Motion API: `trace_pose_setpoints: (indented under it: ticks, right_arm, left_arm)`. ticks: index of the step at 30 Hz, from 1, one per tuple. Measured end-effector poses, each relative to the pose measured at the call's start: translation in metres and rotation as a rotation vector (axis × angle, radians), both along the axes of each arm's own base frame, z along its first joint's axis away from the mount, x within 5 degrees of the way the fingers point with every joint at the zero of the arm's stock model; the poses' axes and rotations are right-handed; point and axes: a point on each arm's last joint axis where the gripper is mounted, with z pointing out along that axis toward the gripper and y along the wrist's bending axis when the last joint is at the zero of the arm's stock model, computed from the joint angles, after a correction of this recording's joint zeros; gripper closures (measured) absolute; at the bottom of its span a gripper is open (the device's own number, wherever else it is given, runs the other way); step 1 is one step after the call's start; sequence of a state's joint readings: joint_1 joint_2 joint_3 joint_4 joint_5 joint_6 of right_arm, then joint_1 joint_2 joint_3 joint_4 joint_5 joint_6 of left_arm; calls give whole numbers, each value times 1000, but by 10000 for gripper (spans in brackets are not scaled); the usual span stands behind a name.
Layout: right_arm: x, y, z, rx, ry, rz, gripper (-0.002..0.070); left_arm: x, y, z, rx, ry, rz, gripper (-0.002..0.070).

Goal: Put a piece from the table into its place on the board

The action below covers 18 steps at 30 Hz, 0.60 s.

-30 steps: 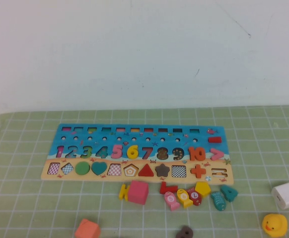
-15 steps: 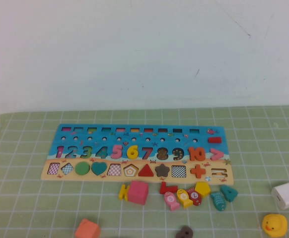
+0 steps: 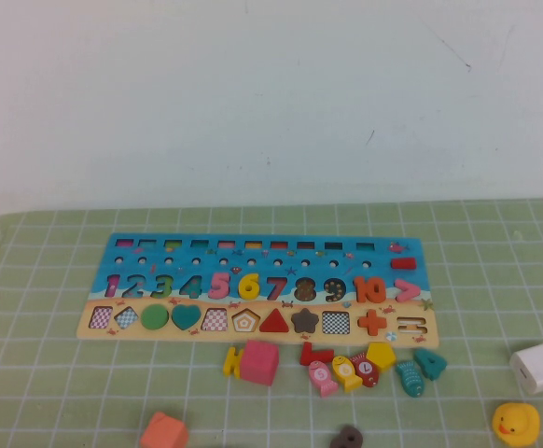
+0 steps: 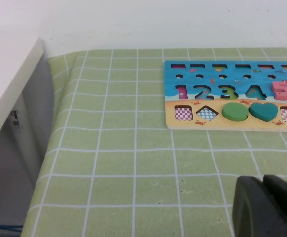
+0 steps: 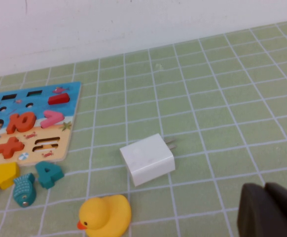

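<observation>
**Jaws closed on both arms, yellow 6 already sitting in the board**

Pressed together and holding nothing, the jaws of your left gripper (image 4: pixel 268 207) are hanging high over the table (image 3: pixel 48 392), on the robot's side of the board's left end and well apart from it. Neither arm is showing in the high view.

Moving rightward, the board (image 3: pixel 383 266) is lying with its long side across the table. The yellow 6 (image 3: pixel 249 285) is resting in its own recess between the pink 5 and the red 7, flush with the other digits. It is standing upright in the row, long axis running away from the robot.

From your left gripper, the 6 is lying ahead and to the right. It is sitting slightly left of the board's middle, so I am judging your left arm the nearer one.

Further right, the loose yellow fish piece (image 3: pixel 346 371) is lying just in front of the board.

Your right gripper (image 5: pixel 270 210) is hovering near the white charger (image 5: pixel 147 159), jaws meeting and empty too.
</observation>
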State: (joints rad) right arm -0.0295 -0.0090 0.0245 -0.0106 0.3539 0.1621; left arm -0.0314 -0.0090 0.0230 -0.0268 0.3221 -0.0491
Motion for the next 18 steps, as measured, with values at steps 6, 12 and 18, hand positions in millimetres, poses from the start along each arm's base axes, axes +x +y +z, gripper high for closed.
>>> trace_pose_setpoints:
  ticks: [6,12,18]
  right_arm:
    - [0,0,0,0,0,0,678]
    - [0,0,0,0,0,0,678]
    - [0,0,0,0,0,0,678]
  left_arm:
    - [0,0,0,-4,1,0,676]
    - [0,0,0,-6,2,-1,676]
    - [0,0,0,-6,2,-1,676]
